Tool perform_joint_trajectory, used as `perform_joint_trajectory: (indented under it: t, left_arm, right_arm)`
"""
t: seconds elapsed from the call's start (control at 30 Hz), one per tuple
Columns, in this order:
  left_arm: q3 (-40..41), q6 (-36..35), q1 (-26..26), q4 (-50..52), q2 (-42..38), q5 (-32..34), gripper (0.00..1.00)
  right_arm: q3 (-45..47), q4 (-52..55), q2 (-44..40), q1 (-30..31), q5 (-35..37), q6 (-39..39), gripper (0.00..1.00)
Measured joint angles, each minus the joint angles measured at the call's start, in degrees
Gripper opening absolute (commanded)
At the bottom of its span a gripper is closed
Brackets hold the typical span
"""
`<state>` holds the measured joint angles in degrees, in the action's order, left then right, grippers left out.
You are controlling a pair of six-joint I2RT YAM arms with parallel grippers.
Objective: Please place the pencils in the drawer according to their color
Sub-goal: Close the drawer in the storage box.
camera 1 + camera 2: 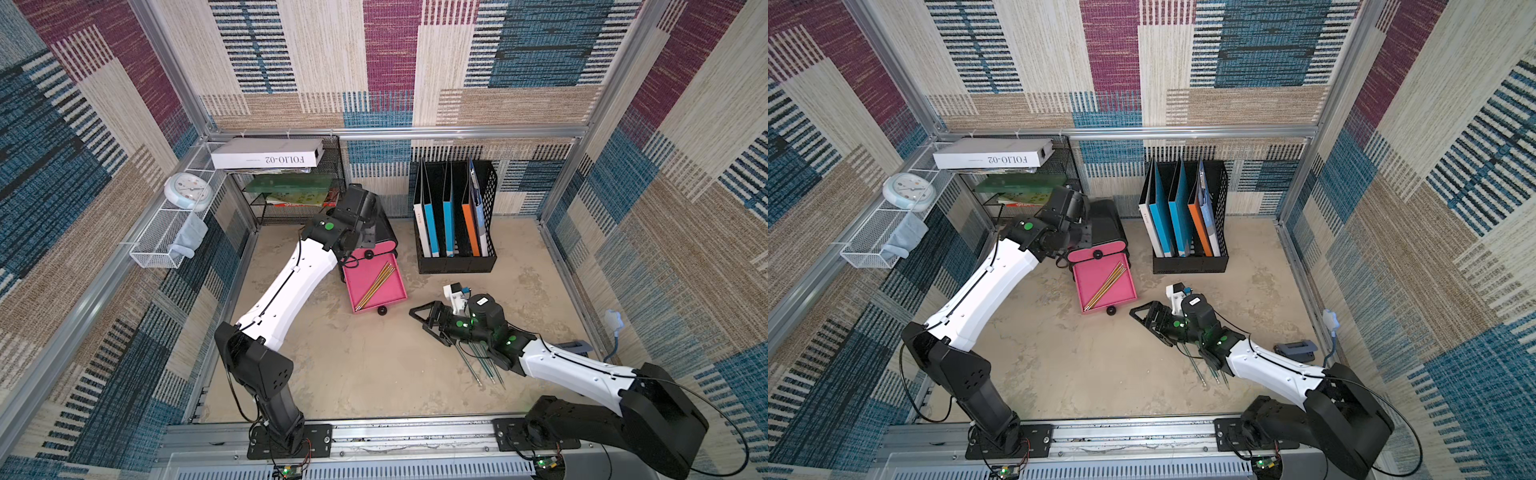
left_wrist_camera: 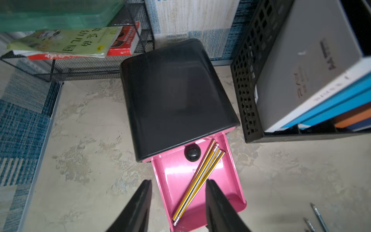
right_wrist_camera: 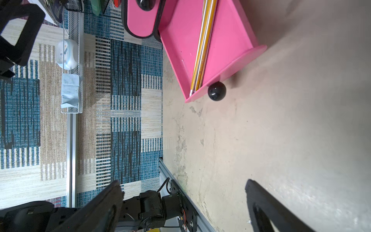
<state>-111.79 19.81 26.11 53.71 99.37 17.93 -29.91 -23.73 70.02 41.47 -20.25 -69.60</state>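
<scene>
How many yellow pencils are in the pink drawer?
4. All four yellow pencils lie bunched side by side, slanting across the open pink drawer pulled out of the black chest. They overlap, so another could hide underneath.

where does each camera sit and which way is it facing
Top views: high overhead, looking down and forward at the table; left arm and right arm show whole.
Left wrist: above the black chest, looking down on it; left gripper shows, open.
Right wrist: low over the table, facing the open pink drawer; right gripper shows, open.
Shared: that drawer with its yellow pencils, in all four.
</scene>
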Motion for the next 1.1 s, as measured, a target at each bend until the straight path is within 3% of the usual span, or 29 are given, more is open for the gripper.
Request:
perform_joint_trajectory:
  t: [0.23,0.47,1.1]
  left_arm:
    - [-1.7,7.6,-10.7,2.8,3.3,-10.8,0.49]
    - [-0.6,11.3,-16.2,3.9,7.3,-19.1,0.49]
    - [-5.4,12.2,-18.8,2.4,16.4,-24.2,0.46]
  right_arm:
    - [-0.8,-6.8,4.8,1.0,-0.4,0.6,0.99]
    - [-0.8,-12.0,8.7,1.2,0.7,1.7,0.99]
    - [-6.4,-22.4,27.2,1.2,1.8,1.2,0.99]
